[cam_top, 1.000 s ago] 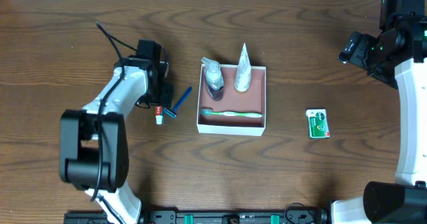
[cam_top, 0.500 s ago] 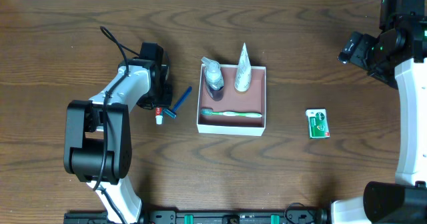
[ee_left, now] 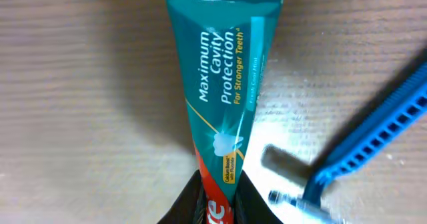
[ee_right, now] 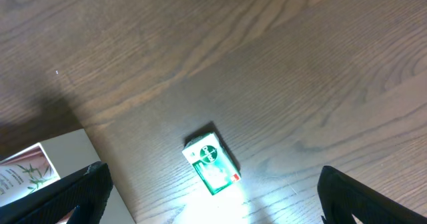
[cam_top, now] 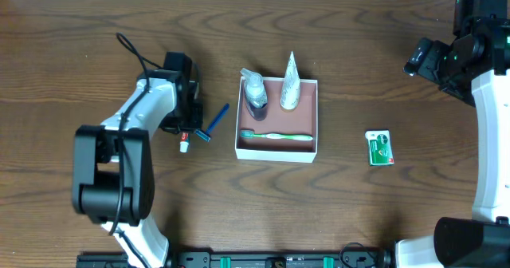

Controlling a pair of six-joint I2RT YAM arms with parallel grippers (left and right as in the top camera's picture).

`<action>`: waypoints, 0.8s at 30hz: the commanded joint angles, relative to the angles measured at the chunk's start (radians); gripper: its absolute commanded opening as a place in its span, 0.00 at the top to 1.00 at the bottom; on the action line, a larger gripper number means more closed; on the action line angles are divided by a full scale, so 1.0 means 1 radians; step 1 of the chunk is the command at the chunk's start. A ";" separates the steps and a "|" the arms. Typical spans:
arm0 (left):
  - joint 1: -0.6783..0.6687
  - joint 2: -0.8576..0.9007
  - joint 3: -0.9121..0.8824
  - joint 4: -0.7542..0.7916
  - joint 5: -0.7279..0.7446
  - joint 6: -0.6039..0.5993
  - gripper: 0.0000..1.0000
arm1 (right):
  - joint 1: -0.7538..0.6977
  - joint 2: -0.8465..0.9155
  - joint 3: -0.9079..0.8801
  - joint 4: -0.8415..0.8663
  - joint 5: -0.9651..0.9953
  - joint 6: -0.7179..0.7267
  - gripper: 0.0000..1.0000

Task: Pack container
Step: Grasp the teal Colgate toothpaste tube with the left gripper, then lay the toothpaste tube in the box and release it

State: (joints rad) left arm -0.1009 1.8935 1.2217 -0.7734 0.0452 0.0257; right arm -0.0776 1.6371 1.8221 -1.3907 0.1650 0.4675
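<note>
The container (cam_top: 275, 154), a white square box with a reddish-brown inside, sits at mid-table. It holds a clear pump bottle (cam_top: 255, 92), a white tube (cam_top: 289, 84) and a green toothbrush (cam_top: 277, 135). Left of it lies a teal and red toothpaste tube (ee_left: 223, 84), its white cap (cam_top: 183, 147) pointing at the front edge. My left gripper (ee_left: 219, 207) is shut on the tube's red end, and in the overhead view this gripper (cam_top: 186, 129) stands right over the tube. A blue razor (ee_left: 373, 137) lies just to the right of the tube. My right gripper (ee_right: 212, 184) is open and raised above a small green packet (ee_right: 212, 163).
The green packet (cam_top: 379, 147) lies on the wood to the right of the container. The blue razor (cam_top: 213, 123) lies between the left gripper and the container's left wall. The right arm (cam_top: 458, 57) hangs at the far right edge.
My left gripper's jaws have closed onto the toothpaste tube, and the tube's cap has shifted a little to the left. The right arm has stayed still.
</note>
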 commanded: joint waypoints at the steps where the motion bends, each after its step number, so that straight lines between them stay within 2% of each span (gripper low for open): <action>1: 0.026 -0.127 0.028 -0.015 -0.011 -0.001 0.89 | -0.004 0.002 0.002 -0.001 0.003 0.018 0.01; 8: -0.002 -0.410 0.029 -0.087 0.051 -0.002 0.89 | -0.004 0.002 0.002 0.000 0.003 0.018 0.01; 13: -0.084 -0.597 0.029 -0.116 0.119 0.015 0.89 | -0.004 0.002 0.002 0.000 0.003 0.018 0.01; 19: -0.253 -0.726 0.028 -0.081 0.163 0.232 0.89 | -0.004 0.002 0.002 0.000 0.003 0.018 0.01; 24: -0.401 -0.686 0.020 -0.031 0.162 0.467 0.90 | -0.004 0.002 0.002 0.000 0.003 0.018 0.01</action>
State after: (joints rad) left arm -0.4496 1.1721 1.2293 -0.8192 0.1890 0.3038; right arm -0.0776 1.6371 1.8221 -1.3907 0.1650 0.4675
